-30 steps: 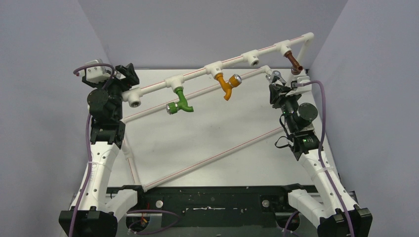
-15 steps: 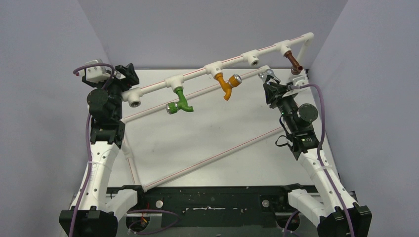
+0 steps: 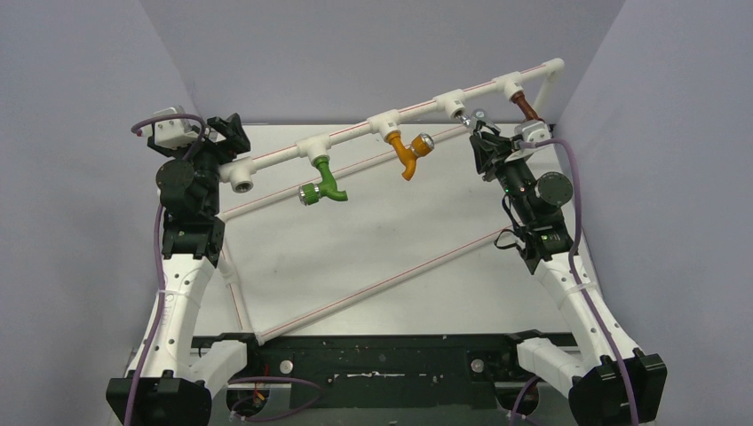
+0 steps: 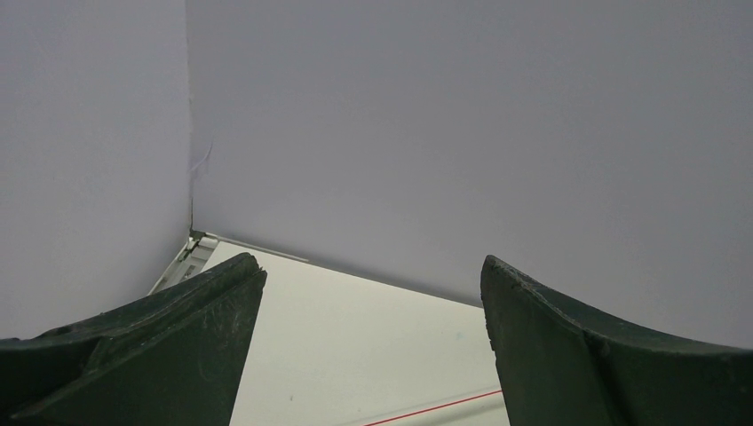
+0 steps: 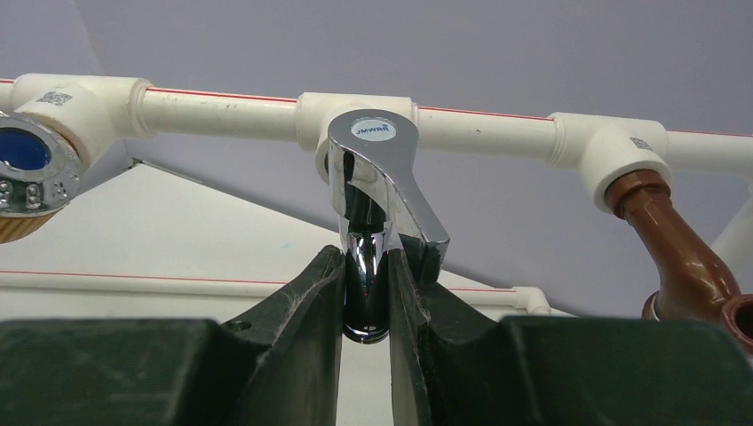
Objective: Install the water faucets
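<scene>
The white tabletop (image 3: 355,257) fills the middle of the top view, closed in by plain grey-violet walls (image 3: 355,53) on three sides. At the bottom edge a black rail (image 3: 382,355) carries two arms. Three low runs of thin white pipe (image 3: 382,282) with a red stripe lie across the tabletop.

At mid left the left pincer (image 4: 371,271) stands with its fingers wide apart and nothing between them. Its wrist view faces the far corner.

At upper right the right pincer (image 5: 366,266) is clamped on the one chrome faucet (image 5: 377,169), gripping its shiny lower body with the lever on top. The faucet sits right in front of a tee fitting (image 5: 355,111) on the raised pipe (image 3: 355,135). Whether it touches the fitting I cannot tell.

There are four taps in all. The green tap (image 3: 327,182), the orange tap (image 3: 408,153) and the brown tap (image 3: 524,106) each hang from a fitting on the raised pipe.

A second ago the right pincer and faucet were lower and further right, near the brown tap. They have since moved up and left to the fitting. The left arm has not moved.
</scene>
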Robot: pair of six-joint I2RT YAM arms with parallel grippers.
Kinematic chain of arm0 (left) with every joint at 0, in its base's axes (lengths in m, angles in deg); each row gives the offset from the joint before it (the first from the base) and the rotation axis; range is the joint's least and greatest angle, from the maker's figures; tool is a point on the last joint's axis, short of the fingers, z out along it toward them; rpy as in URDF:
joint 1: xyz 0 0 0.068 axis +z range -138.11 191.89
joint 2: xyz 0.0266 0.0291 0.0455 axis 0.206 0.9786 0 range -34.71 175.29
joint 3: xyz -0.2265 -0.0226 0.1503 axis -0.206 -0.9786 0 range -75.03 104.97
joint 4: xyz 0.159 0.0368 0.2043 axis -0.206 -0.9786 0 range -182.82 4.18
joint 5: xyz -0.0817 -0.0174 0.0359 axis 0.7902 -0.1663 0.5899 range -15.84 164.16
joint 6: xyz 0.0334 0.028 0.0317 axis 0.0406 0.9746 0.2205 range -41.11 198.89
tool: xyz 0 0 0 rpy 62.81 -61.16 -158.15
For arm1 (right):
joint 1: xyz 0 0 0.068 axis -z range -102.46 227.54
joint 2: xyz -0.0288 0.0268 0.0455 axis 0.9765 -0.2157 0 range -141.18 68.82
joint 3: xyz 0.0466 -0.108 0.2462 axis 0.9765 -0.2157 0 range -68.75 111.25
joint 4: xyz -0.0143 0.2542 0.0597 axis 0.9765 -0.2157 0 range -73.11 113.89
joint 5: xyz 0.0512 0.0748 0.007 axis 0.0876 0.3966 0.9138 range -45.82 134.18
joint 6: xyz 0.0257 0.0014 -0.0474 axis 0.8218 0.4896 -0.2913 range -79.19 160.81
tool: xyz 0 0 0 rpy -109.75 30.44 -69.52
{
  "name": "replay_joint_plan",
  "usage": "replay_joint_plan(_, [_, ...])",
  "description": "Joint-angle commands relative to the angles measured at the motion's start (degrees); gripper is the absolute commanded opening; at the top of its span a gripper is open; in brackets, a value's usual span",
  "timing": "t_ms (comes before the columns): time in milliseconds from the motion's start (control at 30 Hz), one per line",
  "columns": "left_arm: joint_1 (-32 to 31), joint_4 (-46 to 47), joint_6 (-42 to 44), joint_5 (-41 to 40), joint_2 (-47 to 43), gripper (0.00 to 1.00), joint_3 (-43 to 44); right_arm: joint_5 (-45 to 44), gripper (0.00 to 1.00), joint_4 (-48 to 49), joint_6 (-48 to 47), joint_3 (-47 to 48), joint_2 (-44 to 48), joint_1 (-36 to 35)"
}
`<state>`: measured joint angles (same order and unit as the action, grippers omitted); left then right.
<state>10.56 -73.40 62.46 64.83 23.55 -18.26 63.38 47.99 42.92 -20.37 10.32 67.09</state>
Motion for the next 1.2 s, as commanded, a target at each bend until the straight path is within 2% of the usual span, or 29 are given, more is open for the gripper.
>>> replay_joint_plan(0, [0.0, -16.5, 0.5, 3.9, 2.5, 0.9, -4.7, 1.3, 0.0, 7.6, -0.1, 3.3, -0.7, 0.4])
replay_joint_plan(667, [1.0, -16.4, -0.2, 5.2, 3.1, 0.9, -4.7, 3.4, 0.0, 11.0, 2.0, 5.2, -4.4, 0.2])
replay_joint_plan(1167, [1.1, -16.2, -0.7, 6.0, 3.4, 0.9, -4.7, 3.1, 0.0, 7.3, -1.6, 6.3, -4.8, -2.2])
